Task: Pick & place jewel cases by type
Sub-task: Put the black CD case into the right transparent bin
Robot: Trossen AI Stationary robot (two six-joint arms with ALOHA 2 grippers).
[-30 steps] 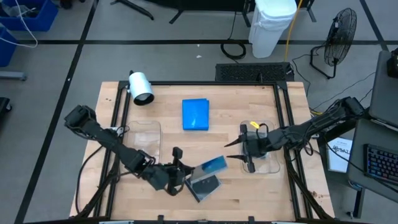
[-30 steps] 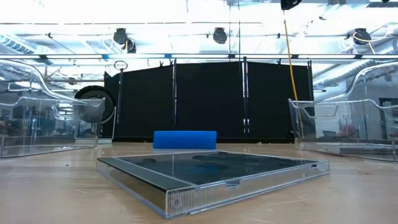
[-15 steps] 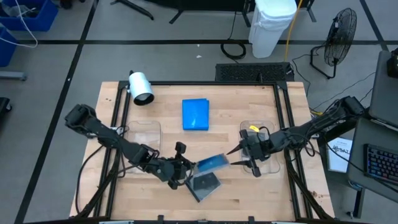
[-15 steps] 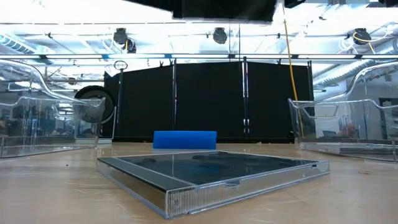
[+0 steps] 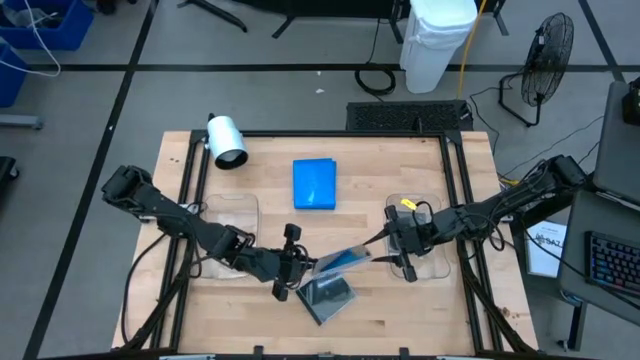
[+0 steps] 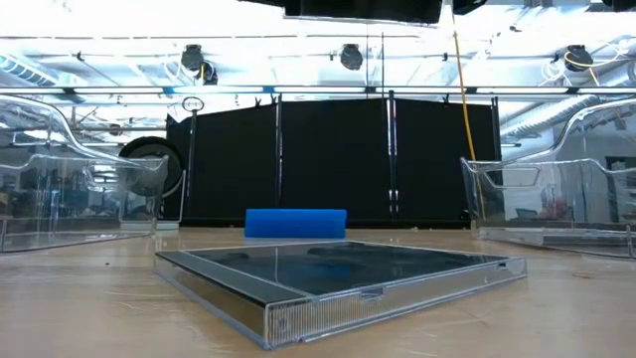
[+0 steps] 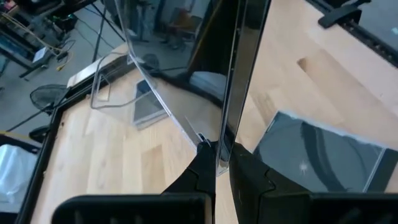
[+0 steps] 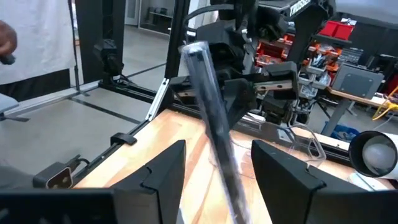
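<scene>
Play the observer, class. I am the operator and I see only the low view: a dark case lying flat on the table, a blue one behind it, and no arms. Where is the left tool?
Observer: The left tool is shut on one edge of a translucent blue case, held up well above the dark case.
Operator: And the right tool?
Observer: The right tool is open at that case's other end. The right wrist view shows its fingers on either side of the case, with gaps between them and it.
</scene>
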